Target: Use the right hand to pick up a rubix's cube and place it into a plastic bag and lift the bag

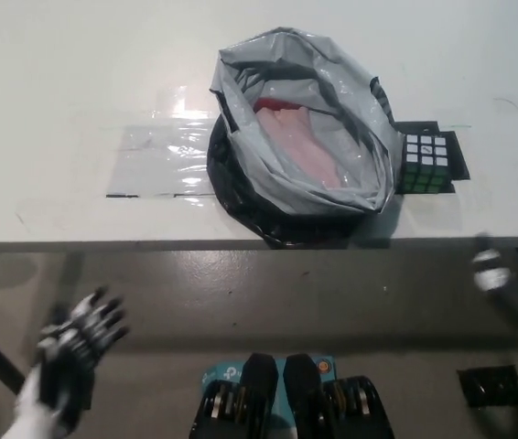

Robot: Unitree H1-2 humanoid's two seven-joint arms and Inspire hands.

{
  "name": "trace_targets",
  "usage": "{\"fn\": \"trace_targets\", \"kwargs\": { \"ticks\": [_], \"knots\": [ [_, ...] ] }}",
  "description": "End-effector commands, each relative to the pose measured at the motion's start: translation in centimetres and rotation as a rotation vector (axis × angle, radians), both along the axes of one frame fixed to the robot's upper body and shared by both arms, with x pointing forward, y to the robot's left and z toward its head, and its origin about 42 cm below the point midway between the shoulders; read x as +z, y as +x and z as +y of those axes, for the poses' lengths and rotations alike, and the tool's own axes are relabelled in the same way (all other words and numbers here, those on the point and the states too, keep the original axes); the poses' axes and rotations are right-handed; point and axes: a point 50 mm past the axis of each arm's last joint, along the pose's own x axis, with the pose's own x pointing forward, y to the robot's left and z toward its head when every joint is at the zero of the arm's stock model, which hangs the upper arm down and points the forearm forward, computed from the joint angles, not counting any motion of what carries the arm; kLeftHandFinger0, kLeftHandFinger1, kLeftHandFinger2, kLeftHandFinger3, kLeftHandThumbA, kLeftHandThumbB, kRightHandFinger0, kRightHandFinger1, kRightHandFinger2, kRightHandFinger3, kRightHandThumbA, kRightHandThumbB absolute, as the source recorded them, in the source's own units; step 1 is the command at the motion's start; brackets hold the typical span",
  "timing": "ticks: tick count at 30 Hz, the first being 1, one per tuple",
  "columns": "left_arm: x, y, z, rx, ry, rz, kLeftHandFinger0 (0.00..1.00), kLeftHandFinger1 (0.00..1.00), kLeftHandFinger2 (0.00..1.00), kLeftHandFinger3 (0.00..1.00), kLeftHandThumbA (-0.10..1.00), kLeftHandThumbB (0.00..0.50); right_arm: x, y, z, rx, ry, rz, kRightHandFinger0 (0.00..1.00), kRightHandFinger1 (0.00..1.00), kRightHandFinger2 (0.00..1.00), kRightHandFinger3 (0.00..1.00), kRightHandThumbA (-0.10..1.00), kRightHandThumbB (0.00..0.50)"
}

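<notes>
We see a broad white surface (76,82) carrying a crumpled grey plastic bag (318,174), its mouth gaping, pink inside. Just beside the bag's right edge a small Rubik's cube (426,161) sits on a black mat (460,155). Our white left hand (71,352) moves low in view, fingers apart, holding nothing. Our blurred right hand (506,274) hangs at the right edge; we cannot tell its state.
</notes>
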Motion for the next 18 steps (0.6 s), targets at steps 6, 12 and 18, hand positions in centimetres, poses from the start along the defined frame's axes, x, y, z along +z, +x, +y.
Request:
{"fn": "trace_targets", "kwargs": {
  "ticks": [6, 12, 18],
  "knots": [
    [1.0, 2.0, -1.9, -0.078, 0.059, -0.086, 1.00, 1.00, 1.00, 1.00, 0.98, 0.233, 5.7, -0.2, -1.9, -0.052, -0.043, -0.132, 1.00, 1.00, 1.00, 1.00, 0.69, 0.231],
    [1.1, 1.7, -1.0, -0.071, 0.069, -0.093, 1.00, 1.00, 1.00, 1.00, 0.98, 0.231, 9.4, 2.9, -4.3, 0.067, -0.215, 0.089, 1.00, 1.00, 1.00, 1.00, 0.85, 0.320],
    [0.9, 1.2, -0.3, -0.058, 0.065, -0.091, 1.00, 1.00, 1.00, 1.00, 0.99, 0.230, 14.6, 8.4, -5.4, 0.207, -0.468, 0.254, 1.00, 1.00, 1.00, 1.00, 0.93, 0.387]
  ]
}}
